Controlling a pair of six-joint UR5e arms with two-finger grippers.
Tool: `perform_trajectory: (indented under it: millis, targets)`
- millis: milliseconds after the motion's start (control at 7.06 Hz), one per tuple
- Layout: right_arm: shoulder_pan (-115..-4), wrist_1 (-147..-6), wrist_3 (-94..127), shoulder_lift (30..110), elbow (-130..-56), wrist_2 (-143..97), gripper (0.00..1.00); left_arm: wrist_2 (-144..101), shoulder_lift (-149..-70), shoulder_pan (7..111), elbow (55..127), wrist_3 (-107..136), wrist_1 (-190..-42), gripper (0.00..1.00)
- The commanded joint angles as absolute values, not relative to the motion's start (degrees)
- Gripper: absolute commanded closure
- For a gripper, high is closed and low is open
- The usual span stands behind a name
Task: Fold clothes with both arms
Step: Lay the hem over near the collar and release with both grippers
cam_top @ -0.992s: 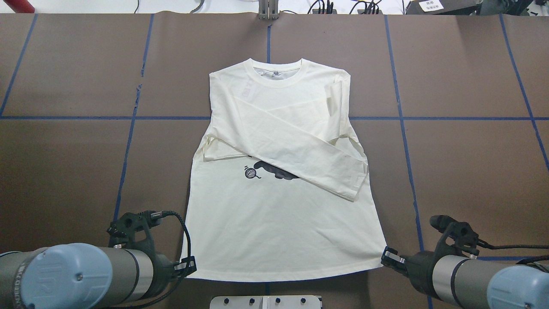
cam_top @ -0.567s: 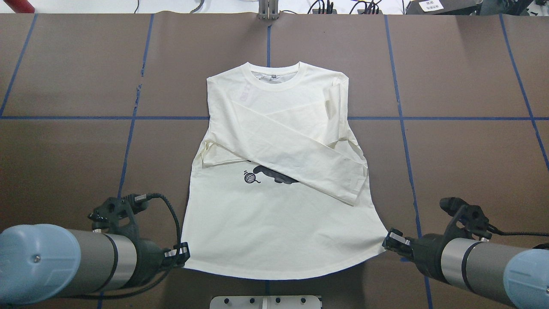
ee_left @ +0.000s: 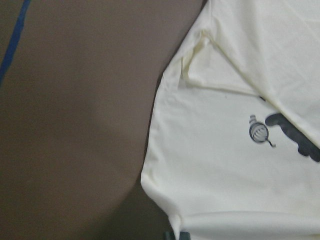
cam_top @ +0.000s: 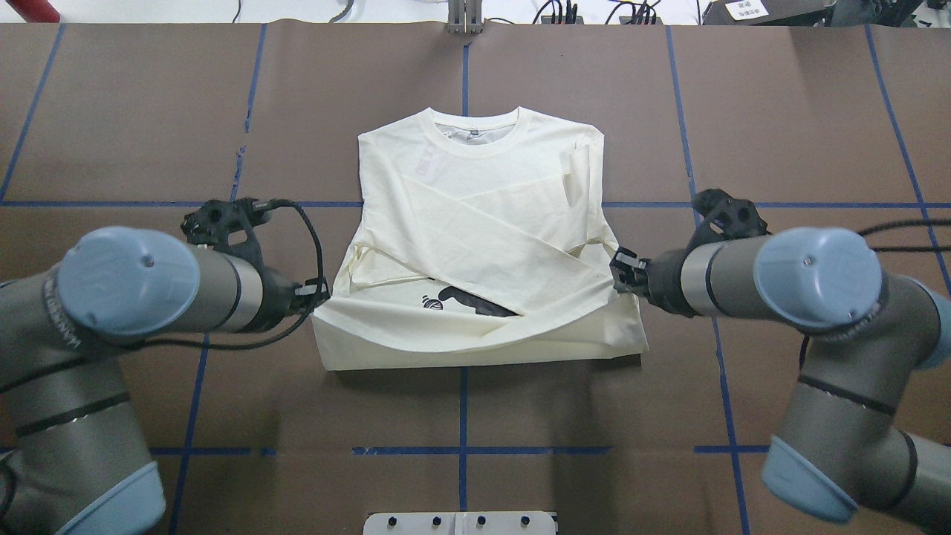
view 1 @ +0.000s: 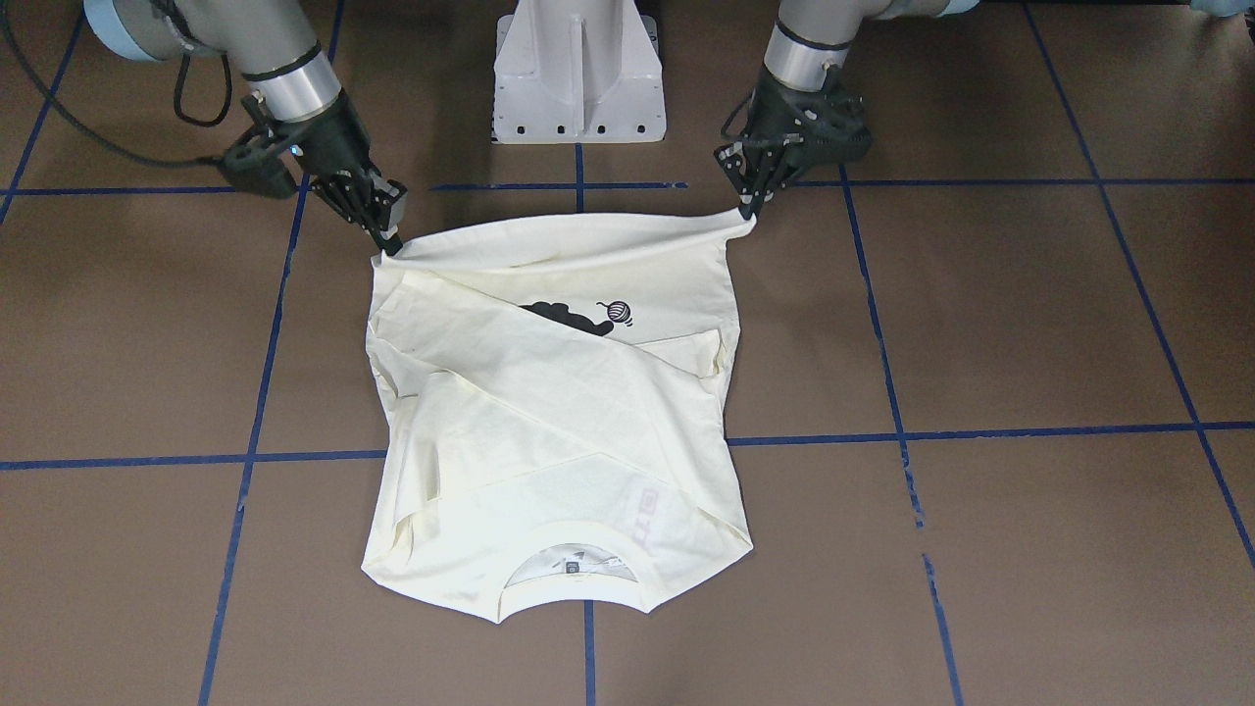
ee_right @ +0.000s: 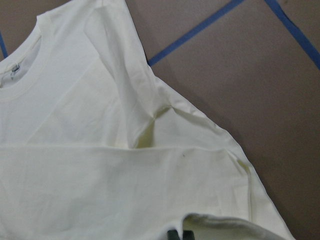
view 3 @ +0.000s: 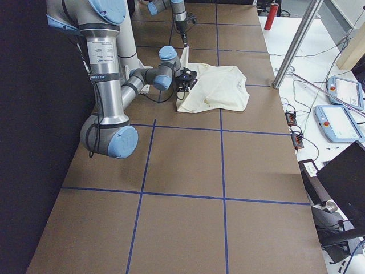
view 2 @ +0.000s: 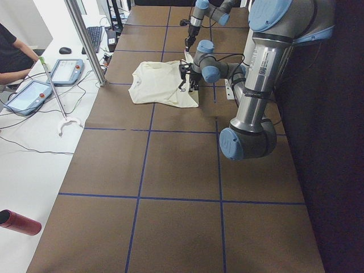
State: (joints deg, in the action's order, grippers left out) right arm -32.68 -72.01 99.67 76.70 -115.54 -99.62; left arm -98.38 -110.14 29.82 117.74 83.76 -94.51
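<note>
Front-facing view: a cream-white long-sleeved T-shirt lies on the brown table with blue tape lines, sleeves crossed. The black left hand and black right hand each pinch a corner of its hem. Overhead view: the hem sags beside the cat print; best carry both corners level, taut, toward the collar. Left side view: no person is in view, no obstacle.

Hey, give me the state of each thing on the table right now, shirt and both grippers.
Cream-white long-sleeved T-shirt: print side up, sleeves crossed over the chest, hem lifted and doubled toward the collar.
Left black two-finger gripper: shut on one hem corner.
Right black two-finger gripper: shut on the other hem corner.
</note>
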Motion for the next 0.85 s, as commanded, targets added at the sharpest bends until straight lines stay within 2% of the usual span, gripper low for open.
perform_trajectory:
  millis: [0, 425, 709]
  targets:
    - [-40.67, -75.24, 88.82, 69.02, -104.64, -102.39, 1.0, -98.44, -114.51, 36.37, 106.4, 77.96, -103.29, 1.0]
    - [-45.86, -75.06, 84.91, 55.94, -85.58, -102.48, 1.0, -98.17, -122.84, 41.03, 86.45, 78.13, -116.08, 1.0]
    - [-46.93, -74.88, 81.83, 51.01, -77.21, -102.48, 1.0, -97.91, -124.28, 41.92, 82.1, 78.22, -119.96, 1.0]
